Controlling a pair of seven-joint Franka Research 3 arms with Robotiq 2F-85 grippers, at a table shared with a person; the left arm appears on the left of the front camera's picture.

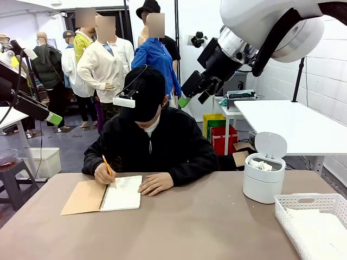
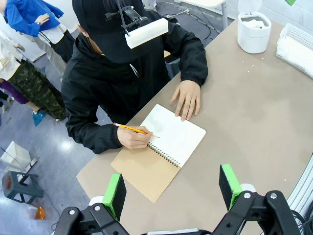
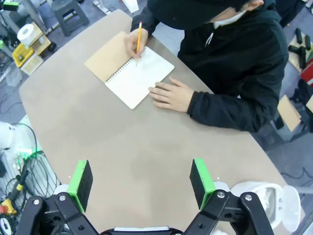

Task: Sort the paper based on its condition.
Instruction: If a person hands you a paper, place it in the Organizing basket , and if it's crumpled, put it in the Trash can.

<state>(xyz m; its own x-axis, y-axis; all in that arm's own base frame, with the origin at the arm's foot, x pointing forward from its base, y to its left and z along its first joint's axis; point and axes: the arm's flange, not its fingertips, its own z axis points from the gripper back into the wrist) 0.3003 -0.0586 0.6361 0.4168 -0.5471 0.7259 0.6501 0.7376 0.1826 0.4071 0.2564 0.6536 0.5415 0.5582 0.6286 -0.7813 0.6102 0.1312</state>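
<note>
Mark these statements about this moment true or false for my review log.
1. The person writes in the notebook with a pencil. True.
2. The lid of the white bin is shut. False: it stands open, crumpled paper inside.
3. The left gripper and right gripper are open, holding nothing. True.
4. The basket sits on the notebook. False: it stands far to the robot's right, near the bin.
</note>
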